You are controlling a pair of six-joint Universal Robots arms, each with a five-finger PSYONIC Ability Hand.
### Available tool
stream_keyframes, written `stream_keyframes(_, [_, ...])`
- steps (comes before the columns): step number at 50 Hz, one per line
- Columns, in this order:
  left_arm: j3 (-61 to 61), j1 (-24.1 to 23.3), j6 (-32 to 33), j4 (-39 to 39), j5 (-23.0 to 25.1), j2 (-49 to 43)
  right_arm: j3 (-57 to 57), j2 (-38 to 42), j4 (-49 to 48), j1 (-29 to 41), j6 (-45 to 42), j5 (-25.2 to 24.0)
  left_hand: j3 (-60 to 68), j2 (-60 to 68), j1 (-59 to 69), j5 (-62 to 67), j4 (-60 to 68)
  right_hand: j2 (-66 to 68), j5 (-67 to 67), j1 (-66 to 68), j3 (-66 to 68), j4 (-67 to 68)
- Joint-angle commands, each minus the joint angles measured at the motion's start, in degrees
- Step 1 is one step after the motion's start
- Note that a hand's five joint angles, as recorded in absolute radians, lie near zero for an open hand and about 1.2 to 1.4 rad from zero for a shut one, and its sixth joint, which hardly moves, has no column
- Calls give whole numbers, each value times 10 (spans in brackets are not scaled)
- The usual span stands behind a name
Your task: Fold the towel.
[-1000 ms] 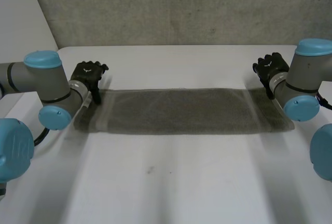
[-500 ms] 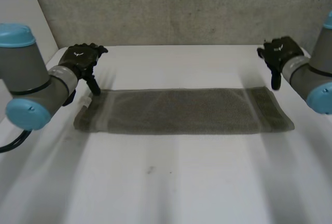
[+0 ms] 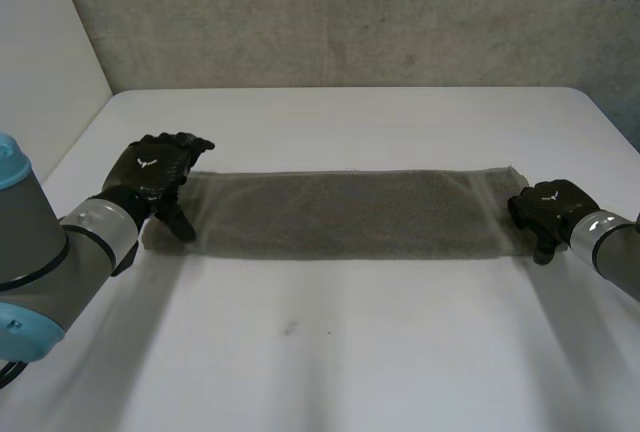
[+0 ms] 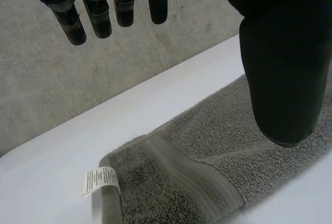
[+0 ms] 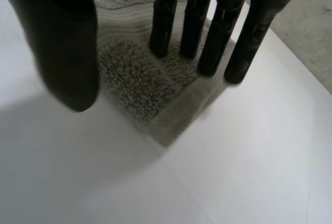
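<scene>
The white worktop [image 3: 330, 352] carries a grey towel [image 3: 340, 214] folded lengthwise in layers, a long strip lying near the middle. Its long axis runs side to side across the robot's front, so one short end points at each arm.

The left robot hand [image 3: 155, 177] is over the towel's left short end. In its wrist view the fingers [image 4: 98, 14] hang straight and well apart from the thumb [image 4: 282, 73], with nothing between them; the hand looks to be above the cloth, not gripping it.

The right robot hand [image 3: 550, 214] is at the right short end. Its wrist view shows straight fingers [image 5: 163, 22] coming down on the towel [image 5: 135, 84] close to a corner, seemingly touching the pile, while the thumb [image 5: 65, 53] stands apart over bare worktop just beside the edge. It holds nothing yet.

A small white label [image 4: 101, 180] sticks out at the corner beyond the left fingertips.

The right hand is down at its end and closing, while the left is raised and open, so the likely next move is for the right to pinch its end. Which way the fold will go cannot be read from here.
</scene>
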Motion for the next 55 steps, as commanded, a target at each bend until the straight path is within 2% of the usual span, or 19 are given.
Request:
stream_keyframes(1, [-7, 1, -3, 5, -1, 0, 1, 18, -23, -4, -3, 2, 4, 6, 1, -17, 4, 203, 198, 204, 204, 204])
stream_keyframes(3, [-8, 1, -3, 5, -1, 0, -4, 23, -28, -6, -2, 5, 4, 6, 1, -17, 4, 425, 420, 426, 426, 427])
stream_keyframes(15, [-14, 0, -6, 8, -1, 6, -11, -20, -45, -68, -10, 16, 4, 6, 1, -17, 4, 426, 421, 427, 427, 428])
stream_keyframes(18, [-18, 1, -9, 8, -1, 13, -32, -19, -35, -101, -40, 18, 4, 6, 1, -17, 4, 426, 421, 427, 427, 428])
stream_keyframes(20, [-18, 1, -10, 8, -1, 13, -55, -22, -6, -130, -93, 20, 4, 6, 1, -17, 4, 426, 421, 427, 427, 428])
stream_keyframes(26, [-20, 3, -18, 8, -1, 13, -115, -24, 29, -124, -103, 25, 4, 6, 1, -17, 4, 426, 421, 427, 427, 428])
stream_keyframes(29, [-21, 6, -22, 9, -1, 14, -155, -34, 35, -83, -66, 30, 4, 6, 1, -17, 4, 426, 421, 427, 427, 428])
stream_keyframes(31, [-21, 10, -29, 9, -1, 14, -199, -35, 34, -6, -33, 35, 4, 6, 1, -17, 4, 426, 421, 427, 427, 428])
stream_keyframes(34, [-20, 10, -33, 9, -1, 14, -225, -31, 34, 39, -25, 42, 4, 6, 1, -17, 4, 426, 421, 427, 427, 428])
stream_keyframes(37, [-21, 17, -44, 12, -1, 20, -297, 7, 35, 175, -18, 82, 4, 6, 1, -17, 4, 426, 421, 427, 427, 428])
stream_keyframes(38, [-21, 18, -44, 12, -1, 20, -297, 7, 35, 176, -18, 82, 4, 6, 1, -17, 4, 426, 421, 427, 427, 428])
stream_keyframes(40, [-22, 24, -49, 12, -1, 27, -331, 38, 32, 270, -17, 94, 4, 6, 1, -17, 4, 426, 421, 427, 427, 428])
stream_keyframes(41, [-22, 24, -49, 12, -1, 27, -331, 38, 32, 271, -17, 94, 4, 6, 1, -17, 4, 426, 421, 427, 427, 428])
stream_keyframes(43, [-23, 27, -52, 12, -1, 30, -350, 77, 30, 350, -17, 93, 4, 6, 1, -17, 4, 426, 421, 427, 427, 428])
stream_keyframes(44, [-23, 27, -52, 12, -1, 30, -350, 77, 30, 350, -17, 93, 4, 6, 1, -17, 4, 426, 421, 427, 427, 428])
stream_keyframes(46, [-30, 32, -52, 15, -1, 36, -357, 118, 30, 413, -19, 91, 4, 6, 1, -17, 4, 426, 421, 427, 427, 428])
stream_keyframes(47, [-30, 32, -52, 15, -1, 36, -357, 118, 30, 413, -19, 91, 4, 6, 1, -17, 4, 426, 421, 427, 427, 428])
stream_keyframes(49, [-36, 35, -52, 24, -1, 42, -358, 156, 30, 462, -23, 87, 4, 6, 1, -17, 4, 426, 421, 427, 427, 428])
stream_keyframes(55, [-42, 36, -52, 31, -1, 42, -355, 196, 35, 501, -39, 88, 4, 6, 1, -17, 4, 426, 421, 427, 427, 428])
